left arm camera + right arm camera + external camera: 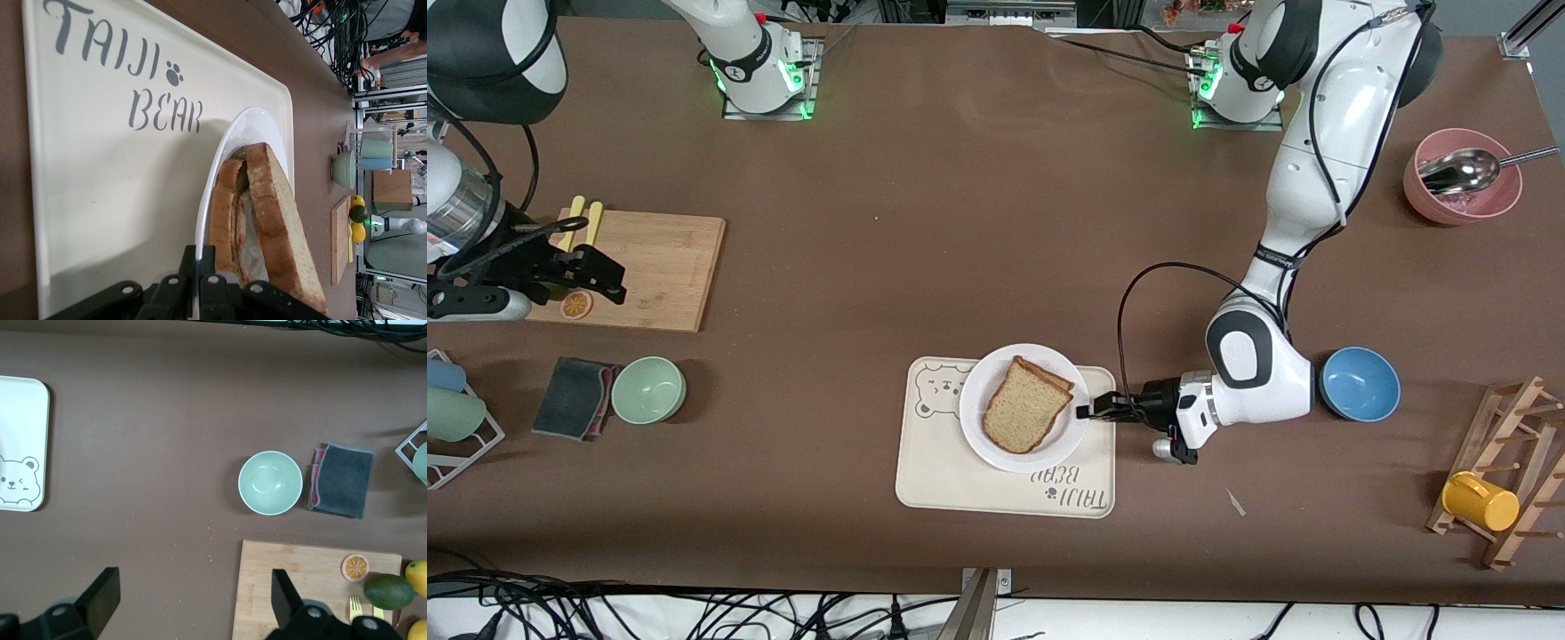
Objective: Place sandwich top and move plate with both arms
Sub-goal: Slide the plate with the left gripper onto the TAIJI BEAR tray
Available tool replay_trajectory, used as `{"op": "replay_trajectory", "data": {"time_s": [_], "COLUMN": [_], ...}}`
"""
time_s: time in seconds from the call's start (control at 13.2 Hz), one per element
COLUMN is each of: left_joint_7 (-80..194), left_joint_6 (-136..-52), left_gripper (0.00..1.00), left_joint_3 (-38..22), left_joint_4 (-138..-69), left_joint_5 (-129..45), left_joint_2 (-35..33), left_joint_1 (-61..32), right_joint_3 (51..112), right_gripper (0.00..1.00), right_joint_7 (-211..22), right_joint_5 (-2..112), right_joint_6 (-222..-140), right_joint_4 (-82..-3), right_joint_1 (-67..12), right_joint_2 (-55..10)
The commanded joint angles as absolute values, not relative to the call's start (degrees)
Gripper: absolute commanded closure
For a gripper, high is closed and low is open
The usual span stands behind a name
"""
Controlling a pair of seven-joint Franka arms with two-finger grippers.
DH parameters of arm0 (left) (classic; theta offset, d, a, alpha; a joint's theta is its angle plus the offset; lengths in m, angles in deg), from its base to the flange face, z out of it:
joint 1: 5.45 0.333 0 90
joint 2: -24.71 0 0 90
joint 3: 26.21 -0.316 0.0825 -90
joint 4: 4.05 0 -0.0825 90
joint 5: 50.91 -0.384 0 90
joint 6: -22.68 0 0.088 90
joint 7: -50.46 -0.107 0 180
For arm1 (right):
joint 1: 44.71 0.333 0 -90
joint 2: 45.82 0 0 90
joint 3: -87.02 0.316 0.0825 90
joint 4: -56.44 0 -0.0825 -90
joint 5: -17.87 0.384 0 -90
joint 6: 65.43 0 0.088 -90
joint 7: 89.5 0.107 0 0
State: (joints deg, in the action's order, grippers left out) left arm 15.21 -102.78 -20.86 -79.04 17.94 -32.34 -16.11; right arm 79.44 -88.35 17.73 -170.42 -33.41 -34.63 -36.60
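The sandwich top [1027, 409], a plain brown bread slice, lies on a stacked sandwich on the white plate [983, 444]. The plate sits over the cream bear tray [934, 480]. My left gripper [1085, 411] reaches in low from the left arm's end of the table and is shut on the plate's rim. In the left wrist view its jaws [207, 250] pinch the thin white edge of the plate [220, 173], with the sandwich top [280, 220] just past them. My right gripper [605, 274] hangs open over the edge of the wooden cutting board [658, 267], holding nothing [193, 587].
An orange slice [576, 305] lies on the board. A pale green bowl [648, 389] and a dark cloth [574, 397] sit nearer the camera. A blue bowl [1360, 383] stands beside the left arm's wrist. Toward the left arm's end are a pink bowl with spoon [1463, 178] and a rack with a yellow mug [1480, 502].
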Motion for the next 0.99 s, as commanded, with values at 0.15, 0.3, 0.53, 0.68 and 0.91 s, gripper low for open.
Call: {"op": "replay_trajectory", "data": {"time_s": [0.15,0.3,0.53,0.68,0.91], "left_joint_7": [11.09,11.09,11.09,11.00,11.35], "left_joint_6": [-103.00,-103.01,-102.92,-102.74,-102.13], "left_gripper": [1.00,1.00,0.66,0.15,0.00], "left_joint_3": [-20.68,-20.68,-20.68,-20.68,-20.68], "left_joint_4": [-75.60,-75.41,-75.59,-75.59,-75.68], "left_joint_5": [22.04,22.39,22.39,22.13,21.69], "left_joint_2": [-34.96,-35.31,-35.23,-34.88,-34.00], "left_joint_1": [-16.17,-16.26,-16.17,-15.91,-15.03], "right_joint_3": [79.37,79.37,79.37,79.37,79.37], "right_gripper": [0.00,0.00,0.00,0.00,0.00], "right_joint_7": [-91.78,-91.61,-92.05,-91.87,-91.43], "right_joint_5": [17.69,17.78,17.26,17.69,18.14], "right_joint_6": [-170.02,-170.02,-169.32,-166.87,-165.10], "right_joint_4": [-31.89,-31.89,-31.63,-31.63,-31.63], "right_joint_1": [-35.30,-35.30,-35.30,-35.22,-35.22], "right_joint_2": [-35.89,-35.89,-35.98,-36.15,-36.15]}}
